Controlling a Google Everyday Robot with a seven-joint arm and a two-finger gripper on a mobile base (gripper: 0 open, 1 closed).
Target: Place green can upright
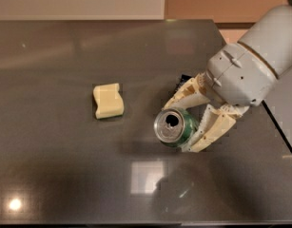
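Note:
The green can (175, 127) is held between my gripper's cream fingers, tilted so its silver top with the pull-tab opening faces the camera. It hangs just above the dark table (64, 175), right of centre. My gripper (193, 122) is shut on the can, one finger (186, 93) behind it and one finger (209, 134) in front. The grey arm reaches in from the upper right.
A pale yellow sponge-like block (107, 100) lies on the table to the left of the can. A dark blue snack wrapper (183, 80) is mostly hidden behind the gripper. The table's right edge (278, 127) runs close behind the arm.

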